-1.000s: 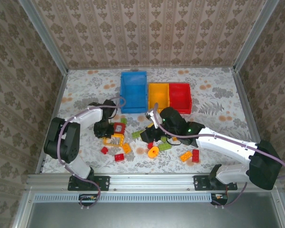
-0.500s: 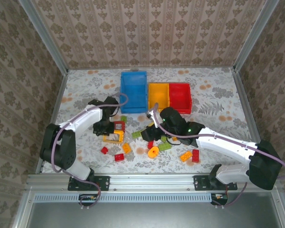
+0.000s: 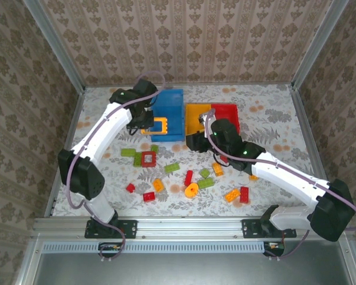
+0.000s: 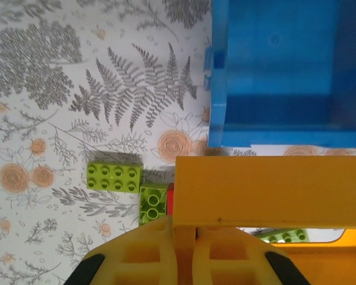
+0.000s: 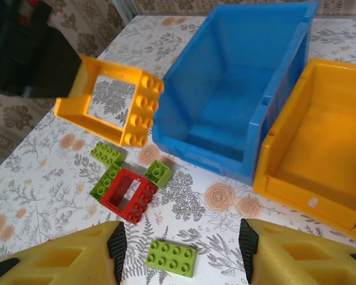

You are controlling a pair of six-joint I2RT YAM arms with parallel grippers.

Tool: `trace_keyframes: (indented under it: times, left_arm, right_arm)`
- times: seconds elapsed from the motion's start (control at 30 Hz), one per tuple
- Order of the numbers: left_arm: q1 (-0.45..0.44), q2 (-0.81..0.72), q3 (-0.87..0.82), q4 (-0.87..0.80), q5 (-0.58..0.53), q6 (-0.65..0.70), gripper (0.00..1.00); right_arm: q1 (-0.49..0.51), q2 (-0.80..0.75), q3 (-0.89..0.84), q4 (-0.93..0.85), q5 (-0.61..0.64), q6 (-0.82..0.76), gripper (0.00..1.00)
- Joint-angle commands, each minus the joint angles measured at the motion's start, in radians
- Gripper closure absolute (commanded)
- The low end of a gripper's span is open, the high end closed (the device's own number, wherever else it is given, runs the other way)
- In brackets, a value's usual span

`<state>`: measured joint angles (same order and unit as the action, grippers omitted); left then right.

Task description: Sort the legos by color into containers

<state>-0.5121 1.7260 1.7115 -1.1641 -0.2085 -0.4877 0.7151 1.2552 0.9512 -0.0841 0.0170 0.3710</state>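
- Your left gripper (image 4: 184,240) clamps the orange-yellow frame (image 4: 267,193), held up in the air, clear of the blue bin (image 4: 273,133).
- Two green bricks (image 4: 114,177) sit together on the table (image 4: 47,89).

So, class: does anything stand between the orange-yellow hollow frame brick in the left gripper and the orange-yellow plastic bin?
Yes: the blue plastic bin sits between the lifted frame brick and the orange-yellow bin. Carried high enough, the brick could probably clear it.
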Motion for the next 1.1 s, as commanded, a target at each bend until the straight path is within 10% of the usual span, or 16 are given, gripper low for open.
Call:
trace_keyframes:
  times: [0.0, 1.07]
  left_arm:
    - [-0.022, 0.248, 0.274, -0.041, -0.086, -0.043, 1.00]
    - [-0.010, 0.625, 0.683, 0.066, -0.202, -0.027, 1.00]
  right_arm:
    - [-0.045, 0.030, 0.050, -0.007, 0.024, 0.039, 0.44]
    - [-0.097, -0.033, -0.038, -0.024, -0.017, 0.118, 0.42]
